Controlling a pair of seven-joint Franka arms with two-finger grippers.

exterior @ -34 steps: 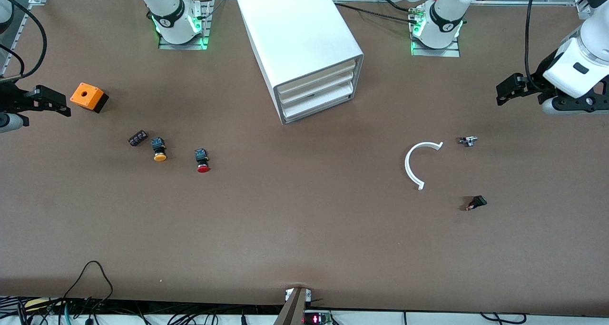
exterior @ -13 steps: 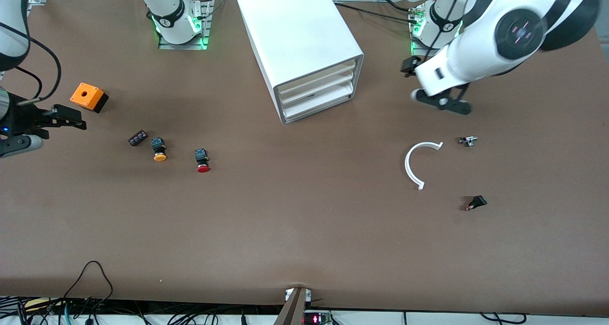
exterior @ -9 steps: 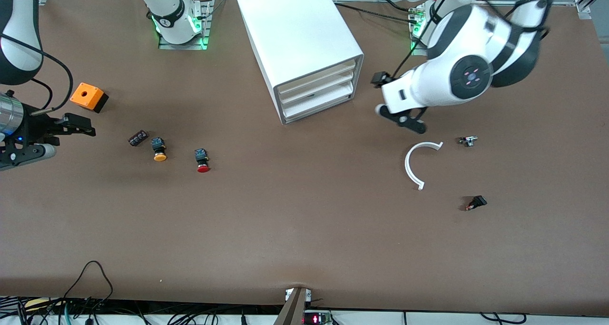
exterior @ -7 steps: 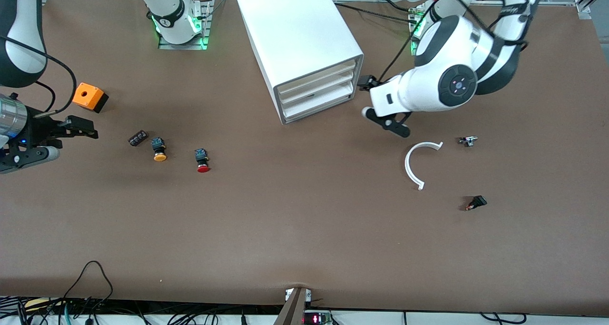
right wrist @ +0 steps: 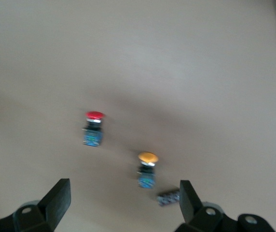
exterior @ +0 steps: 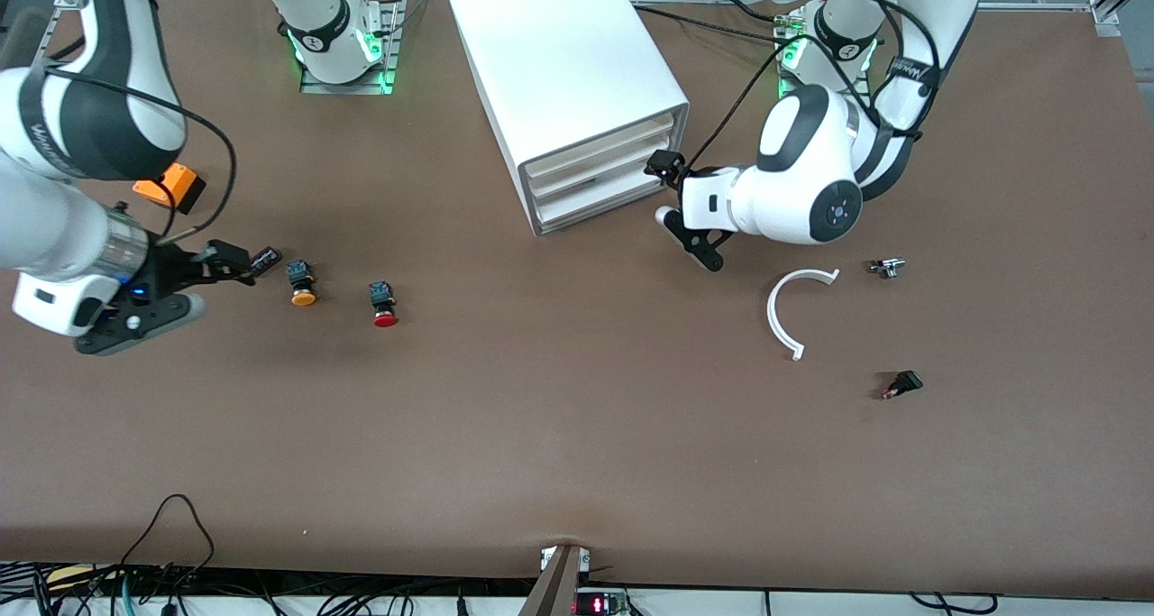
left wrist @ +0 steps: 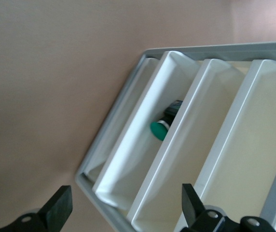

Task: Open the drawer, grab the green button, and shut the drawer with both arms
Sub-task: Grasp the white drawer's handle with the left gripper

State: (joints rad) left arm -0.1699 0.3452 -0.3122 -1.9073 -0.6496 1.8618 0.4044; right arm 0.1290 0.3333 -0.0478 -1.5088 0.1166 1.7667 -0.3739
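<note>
The button (left wrist: pixel 160 129), green-capped, lies in one of the white trays of the cabinet (exterior: pixel 577 84), which stands on the brown table (exterior: pixel 559 436) between the two arm bases; the bottom drawer (exterior: pixel 599 203) sits flush in the stack. The left gripper (exterior: pixel 678 212), fingers spread and empty, hovers just beside the drawer fronts. The right gripper (exterior: pixel 212 269), likewise spread and empty, hangs near the small dark block (exterior: pixel 264 258), the yellow-orange button (exterior: pixel 301 284) and the red button (exterior: pixel 383 304), with bare table nearer the front camera.
</note>
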